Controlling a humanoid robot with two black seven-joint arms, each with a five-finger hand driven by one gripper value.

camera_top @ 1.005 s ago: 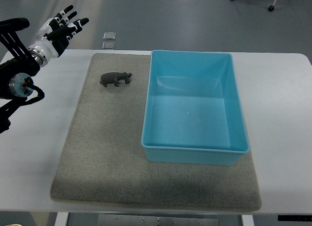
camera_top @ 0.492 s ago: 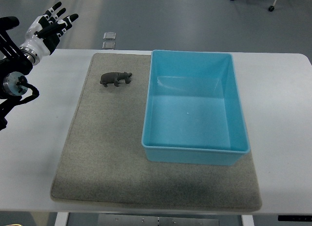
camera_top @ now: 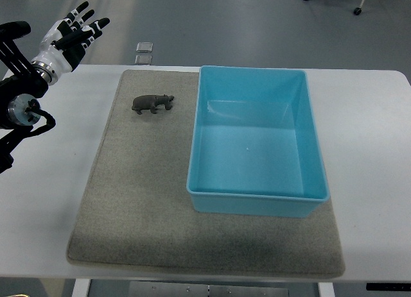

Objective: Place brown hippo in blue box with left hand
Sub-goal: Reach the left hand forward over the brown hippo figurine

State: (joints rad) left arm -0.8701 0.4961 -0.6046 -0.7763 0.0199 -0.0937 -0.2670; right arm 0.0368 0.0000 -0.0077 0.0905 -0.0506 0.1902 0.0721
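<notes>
The brown hippo (camera_top: pixel 153 103) stands on the grey mat (camera_top: pixel 141 194) near its far left corner, head toward the box. The blue box (camera_top: pixel 257 140) sits on the mat's right part and holds nothing. My left hand (camera_top: pixel 76 33) is at the table's far left corner, well left of the hippo and apart from it. Its fingers (camera_top: pixel 95 25) are spread and hold nothing. The right arm does not show.
The white table (camera_top: pixel 372 149) extends to the right of the mat and along its left side. Two small clear squares (camera_top: pixel 144 52) lie on the floor beyond the table's far edge.
My left hand drew back to the left, then shifted slightly right again. The hippo and the box have not moved.
</notes>
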